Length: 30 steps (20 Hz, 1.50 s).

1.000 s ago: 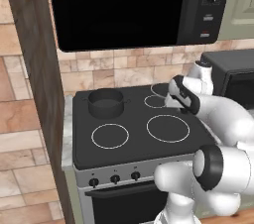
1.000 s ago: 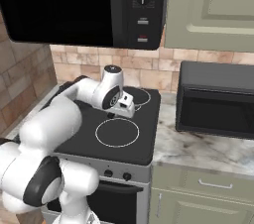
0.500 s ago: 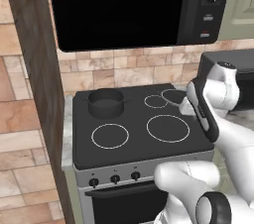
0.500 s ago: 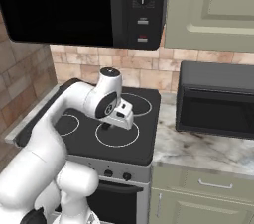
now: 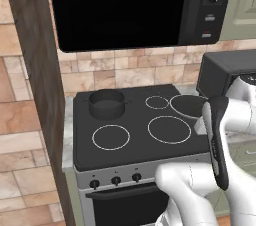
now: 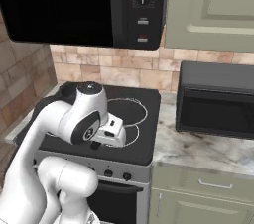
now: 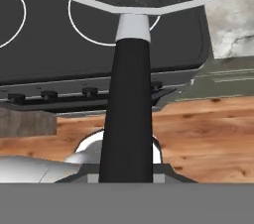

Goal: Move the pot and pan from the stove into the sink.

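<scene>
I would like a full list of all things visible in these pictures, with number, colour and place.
pot: one, dark grey, on the stove's back left burner.
pan: one, black with pale rim, lifted over the stove's right side, long handle in the claw.
stove: one, black top with white rings, silver front with black knobs.
microwave: one, black, above the stove.
countertop oven: one, black, on the marble counter right of the stove.
cabinets: pale green, upper right.
wall: tan stone tiles.
claw: one, shut on the pan's handle.
</scene>
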Available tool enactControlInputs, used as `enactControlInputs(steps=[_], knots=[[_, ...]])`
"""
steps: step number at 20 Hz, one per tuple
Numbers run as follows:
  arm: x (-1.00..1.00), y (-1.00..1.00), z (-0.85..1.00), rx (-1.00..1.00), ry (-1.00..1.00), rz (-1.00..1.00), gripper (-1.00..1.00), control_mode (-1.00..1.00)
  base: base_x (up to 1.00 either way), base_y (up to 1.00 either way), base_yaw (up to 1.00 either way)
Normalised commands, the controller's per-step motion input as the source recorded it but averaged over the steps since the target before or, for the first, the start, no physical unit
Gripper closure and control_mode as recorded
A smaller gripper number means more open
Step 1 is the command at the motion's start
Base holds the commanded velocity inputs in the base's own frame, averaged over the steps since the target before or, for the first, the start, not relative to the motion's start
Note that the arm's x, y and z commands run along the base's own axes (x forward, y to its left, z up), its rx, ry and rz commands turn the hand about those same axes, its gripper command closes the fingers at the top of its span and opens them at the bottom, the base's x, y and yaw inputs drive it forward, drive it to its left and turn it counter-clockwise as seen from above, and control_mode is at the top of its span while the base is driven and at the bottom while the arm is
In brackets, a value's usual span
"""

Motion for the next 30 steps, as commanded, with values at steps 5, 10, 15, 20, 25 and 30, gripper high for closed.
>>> enactControlInputs(steps=[5,10,15,20,25,30], knots=[[-0.68,0.0,0.05,-0.12,-0.22,0.1,1.0,-1.0,0.0,0.0,0.0],[-0.2,0.0,0.0,-0.03,-0.13,0.02,1.0,-1.0,0.0,0.0,0.0],[0.0,0.0,0.0,0.0,0.0,0.0,1.0,-1.0,0.0,0.0,0.0],[0.0,0.0,0.0,0.0,0.0,0.0,1.0,1.0,-0.1,0.01,0.0],[0.0,0.0,0.0,0.0,0.0,0.0,1.0,1.0,-0.6,-0.02,-0.03],[0.0,0.0,0.0,0.0,0.0,0.0,1.0,1.0,-0.75,-0.01,-0.02]])
